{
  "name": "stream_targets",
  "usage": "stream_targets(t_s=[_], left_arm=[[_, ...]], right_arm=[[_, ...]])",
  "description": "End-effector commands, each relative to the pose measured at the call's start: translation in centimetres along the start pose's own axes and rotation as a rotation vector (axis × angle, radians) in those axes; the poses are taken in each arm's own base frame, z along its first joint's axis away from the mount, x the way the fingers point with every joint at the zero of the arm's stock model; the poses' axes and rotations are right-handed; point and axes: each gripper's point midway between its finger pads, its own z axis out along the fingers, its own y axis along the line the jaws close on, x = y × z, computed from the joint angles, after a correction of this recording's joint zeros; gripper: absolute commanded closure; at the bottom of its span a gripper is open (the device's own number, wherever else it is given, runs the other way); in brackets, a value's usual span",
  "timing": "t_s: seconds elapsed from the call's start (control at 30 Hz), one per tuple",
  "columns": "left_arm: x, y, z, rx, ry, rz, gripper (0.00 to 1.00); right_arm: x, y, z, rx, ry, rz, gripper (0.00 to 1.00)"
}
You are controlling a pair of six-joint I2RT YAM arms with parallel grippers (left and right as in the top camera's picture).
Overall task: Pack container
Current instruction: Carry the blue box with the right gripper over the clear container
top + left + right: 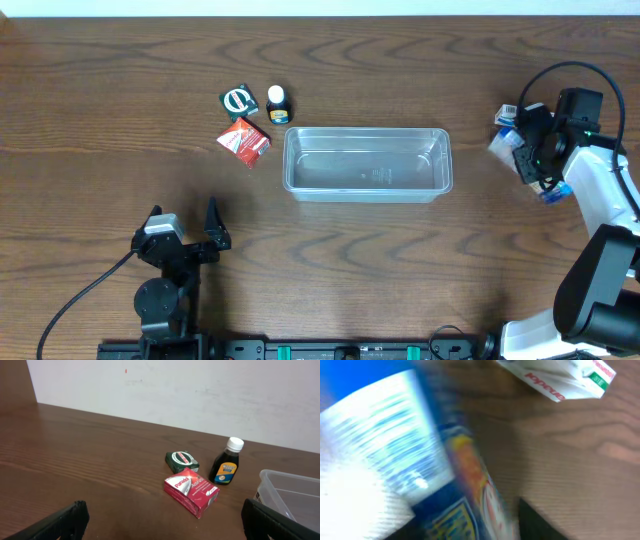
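Right gripper (520, 150) over a pack, left gripper (185, 228) spread wide.
The right one's fingers straddle a blurred blue-and-white pack (395, 450) beside a white carton (560, 377) (whether they are clamped on it, I cannot tell). The left one holds nothing. The clear container (366, 197) lies mid-table on dark wood-grain table (400, 270), apart from both grippers, with a white wall (200, 390) behind.

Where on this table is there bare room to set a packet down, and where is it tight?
The container is empty inside. Bare wood runs between its front wall and the left claw, and across the far-left tabletop. Crowded: the green box, bottle and red box cluster off its left end, and packets lie by the right arm.
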Motion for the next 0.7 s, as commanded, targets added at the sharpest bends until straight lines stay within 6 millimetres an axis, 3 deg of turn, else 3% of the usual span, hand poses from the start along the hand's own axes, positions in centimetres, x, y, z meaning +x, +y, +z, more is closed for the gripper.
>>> stream_targets(t_s=[0.0,0.1,0.23,0.37,0.5,0.67], left_arm=[[1.6,0.3,0.1,-0.008,0.045,0.012,0.02],[1.6,0.3,0.1,-0.008,0.045,0.012,0.02],[1.6,0.3,0.1,-0.008,0.045,0.012,0.02],[1.6,0.3,0.1,-0.008,0.045,0.012,0.02],[1.6,0.3,0.1,-0.008,0.045,0.012,0.02],[1.6,0.3,0.1,-0.008,0.045,0.012,0.02]], right_arm=[[-0.5,-0.7,-0.3,0.015,-0.017,0.021,0.77],[-0.4,-1.0,-0.3,0.035,-0.006,0.035,0.99],[-0.7,-1.4,-1.2,0.062,-0.014,0.043,0.99],[-2.4,-1.9,-4.0,0.104,-0.08,0.092,0.99],[-4.7,-1.0,-9.5,0.113,-0.19,0.1,0.99],[-7.5,2.8,-17.0,0.098,-0.389,-0.008,0.99]])
